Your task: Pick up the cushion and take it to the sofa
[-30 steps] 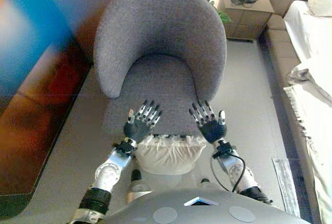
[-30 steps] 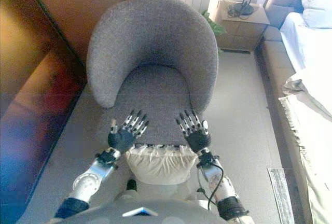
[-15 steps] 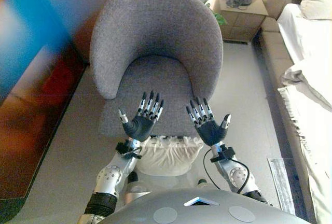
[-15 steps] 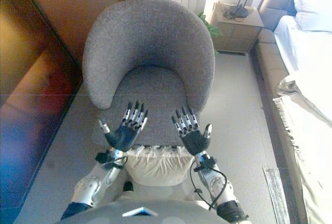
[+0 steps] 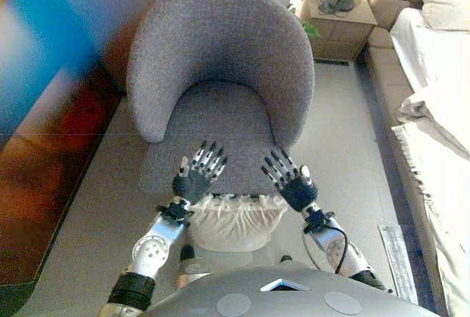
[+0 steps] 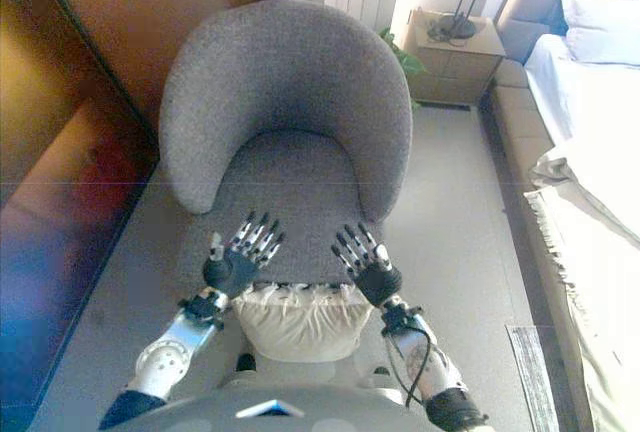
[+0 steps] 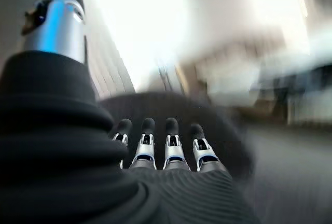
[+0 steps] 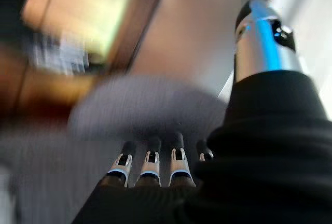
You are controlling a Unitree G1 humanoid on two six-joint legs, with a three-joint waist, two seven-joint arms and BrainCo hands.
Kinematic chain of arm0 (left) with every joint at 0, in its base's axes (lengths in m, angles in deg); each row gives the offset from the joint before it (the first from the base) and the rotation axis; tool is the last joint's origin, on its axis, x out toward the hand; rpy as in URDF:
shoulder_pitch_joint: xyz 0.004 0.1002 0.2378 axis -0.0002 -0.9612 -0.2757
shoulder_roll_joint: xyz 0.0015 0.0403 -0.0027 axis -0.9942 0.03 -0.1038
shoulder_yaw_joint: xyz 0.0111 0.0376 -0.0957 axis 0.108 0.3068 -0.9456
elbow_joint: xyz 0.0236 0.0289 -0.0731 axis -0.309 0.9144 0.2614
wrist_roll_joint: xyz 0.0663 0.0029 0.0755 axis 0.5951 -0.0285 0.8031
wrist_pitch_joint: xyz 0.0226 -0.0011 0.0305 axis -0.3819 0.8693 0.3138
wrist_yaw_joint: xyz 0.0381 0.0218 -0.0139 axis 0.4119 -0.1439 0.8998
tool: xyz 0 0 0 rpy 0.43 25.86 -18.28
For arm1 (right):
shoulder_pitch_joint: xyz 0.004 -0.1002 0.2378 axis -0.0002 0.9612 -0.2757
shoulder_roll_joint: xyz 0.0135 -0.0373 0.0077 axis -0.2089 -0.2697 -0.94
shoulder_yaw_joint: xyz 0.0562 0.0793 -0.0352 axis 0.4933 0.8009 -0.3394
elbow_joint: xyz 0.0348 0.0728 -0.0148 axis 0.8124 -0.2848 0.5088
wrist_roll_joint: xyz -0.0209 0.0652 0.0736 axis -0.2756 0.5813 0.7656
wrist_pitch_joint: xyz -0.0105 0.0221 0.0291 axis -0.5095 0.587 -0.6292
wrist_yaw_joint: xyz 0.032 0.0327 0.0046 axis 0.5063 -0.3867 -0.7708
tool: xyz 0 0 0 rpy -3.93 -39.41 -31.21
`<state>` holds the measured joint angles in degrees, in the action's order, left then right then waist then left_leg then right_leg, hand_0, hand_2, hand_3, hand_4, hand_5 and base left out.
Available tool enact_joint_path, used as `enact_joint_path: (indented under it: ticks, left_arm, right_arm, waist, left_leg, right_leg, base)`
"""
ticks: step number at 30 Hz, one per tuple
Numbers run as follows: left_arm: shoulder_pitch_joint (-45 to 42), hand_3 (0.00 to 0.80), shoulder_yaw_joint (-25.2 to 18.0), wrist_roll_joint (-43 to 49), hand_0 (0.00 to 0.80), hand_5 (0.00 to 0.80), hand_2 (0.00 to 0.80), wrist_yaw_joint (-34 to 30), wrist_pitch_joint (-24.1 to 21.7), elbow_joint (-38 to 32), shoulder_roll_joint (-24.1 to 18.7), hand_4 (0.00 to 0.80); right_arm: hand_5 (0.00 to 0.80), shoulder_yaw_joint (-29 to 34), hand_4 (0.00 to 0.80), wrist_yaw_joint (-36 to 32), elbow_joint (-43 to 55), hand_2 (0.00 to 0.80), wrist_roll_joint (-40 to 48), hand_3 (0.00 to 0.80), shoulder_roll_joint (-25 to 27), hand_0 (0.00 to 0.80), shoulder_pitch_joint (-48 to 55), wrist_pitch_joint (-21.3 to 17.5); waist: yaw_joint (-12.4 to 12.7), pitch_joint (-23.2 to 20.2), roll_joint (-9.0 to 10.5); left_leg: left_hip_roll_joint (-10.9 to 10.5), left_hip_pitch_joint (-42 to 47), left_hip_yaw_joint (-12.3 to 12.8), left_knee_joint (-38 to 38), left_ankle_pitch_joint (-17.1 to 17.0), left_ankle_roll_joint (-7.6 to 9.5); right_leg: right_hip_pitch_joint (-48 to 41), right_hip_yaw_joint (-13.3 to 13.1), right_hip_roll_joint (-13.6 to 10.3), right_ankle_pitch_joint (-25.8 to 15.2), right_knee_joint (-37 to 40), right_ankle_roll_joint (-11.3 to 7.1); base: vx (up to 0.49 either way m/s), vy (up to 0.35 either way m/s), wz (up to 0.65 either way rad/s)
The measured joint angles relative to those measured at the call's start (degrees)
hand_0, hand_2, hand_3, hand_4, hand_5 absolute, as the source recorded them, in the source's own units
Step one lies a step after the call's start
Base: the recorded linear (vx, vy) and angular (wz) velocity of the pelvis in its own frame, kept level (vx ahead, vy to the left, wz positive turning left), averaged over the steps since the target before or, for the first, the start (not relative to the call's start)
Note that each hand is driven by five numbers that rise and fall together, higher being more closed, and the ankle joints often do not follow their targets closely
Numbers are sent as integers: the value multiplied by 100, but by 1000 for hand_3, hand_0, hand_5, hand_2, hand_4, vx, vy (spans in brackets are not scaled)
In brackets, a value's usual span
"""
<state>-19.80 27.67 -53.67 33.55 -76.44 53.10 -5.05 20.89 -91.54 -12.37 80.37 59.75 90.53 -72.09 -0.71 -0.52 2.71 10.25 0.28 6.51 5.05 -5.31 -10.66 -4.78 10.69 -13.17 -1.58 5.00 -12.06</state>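
Note:
A cream cushion with a fringed edge (image 5: 236,221) sits low between my two forearms, close to my body, in front of a grey tub armchair (image 5: 220,67). My left hand (image 5: 197,177) and right hand (image 5: 291,183) are both open, fingers spread straight, raised just above the cushion's far edge and over the chair's front. Neither hand holds anything. In the left wrist view the left fingers (image 7: 155,149) point straight toward the chair; the right wrist view shows the right fingers (image 8: 150,164) likewise. What supports the cushion is hidden.
A dark wooden cabinet (image 5: 44,133) runs along the left. A bed with white covers (image 5: 437,111) stands at the right, a wooden nightstand (image 5: 339,20) behind it. A plant (image 5: 308,29) shows beside the chair.
Both hands have turned somewhat since half a second ago. The cushion has not moved.

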Motion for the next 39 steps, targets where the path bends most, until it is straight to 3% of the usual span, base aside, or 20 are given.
enact_joint_path:
  ticks: [3,7,12,21,25,29,39]
  left_arm:
    - [36,0,0,1312,0,0,0,553,-318,221,-330,0]
    - [372,0,268,2000,0,0,0,1154,-455,1091,-313,0]
    - [1130,0,616,2208,0,0,0,1538,-739,1819,-294,0]
    - [2629,0,842,2524,0,0,0,2187,-1151,2569,-129,0]
    - [3030,0,1197,2713,0,0,0,2264,-1198,2676,-98,0]
    - [3480,0,1380,2707,0,0,0,2406,-1213,3060,-1,0]
    - [4158,0,1326,2567,0,0,0,3083,-1300,3835,273,0]
  right_arm:
    - [0,11,0,585,-267,0,-942,0,198,0,16,-163]
    - [0,-34,0,1314,-1057,0,-1793,0,211,0,-388,-302]
    - [0,-42,0,1895,-1604,0,-1926,0,226,0,-1351,-526]
    - [0,-43,0,2427,-2469,0,-1980,0,364,0,-2567,-727]
    - [0,-136,0,2868,-2548,0,-2259,0,471,0,-3162,-784]
    - [0,-260,0,2871,-2914,0,-2266,0,496,0,-3924,-791]
    - [0,-481,0,2675,-3013,0,-2250,0,532,0,-4728,-768]
  waist:
    - [0,-5,10]
    - [9,44,-1]
    - [-8,814,14]
    - [-27,2065,-263]
    - [-32,2467,-255]
    - [-146,2756,-261]
    - [-166,2889,-296]
  left_leg:
    - [11,-5,74,-2,1,0]
    - [65,-281,173,-77,-11,-2]
    - [195,-1034,291,-706,35,9]
    - [344,-2492,237,-2017,354,116]
    - [368,-3131,212,-2750,622,169]
    - [378,-3725,-40,-3457,871,175]
    - [453,-4933,-277,-4326,1035,123]
  right_leg:
    - [60,-50,1,-7,-17,3]
    - [528,-74,3,-30,-281,27]
    - [1418,-80,-4,-161,-803,136]
    - [2939,-262,-95,-70,-1923,276]
    - [3684,-503,-155,79,-2598,299]
    - [4267,-567,-228,327,-3314,319]
    - [5596,-634,-322,836,-4655,430]
  base:
    - [-54,11,-9]
    - [-163,-26,-17]
    - [-209,-6,-27]
    - [-128,-18,-13]
    - [-141,-49,-14]
    - [-102,-90,1]
    - [-51,-78,6]
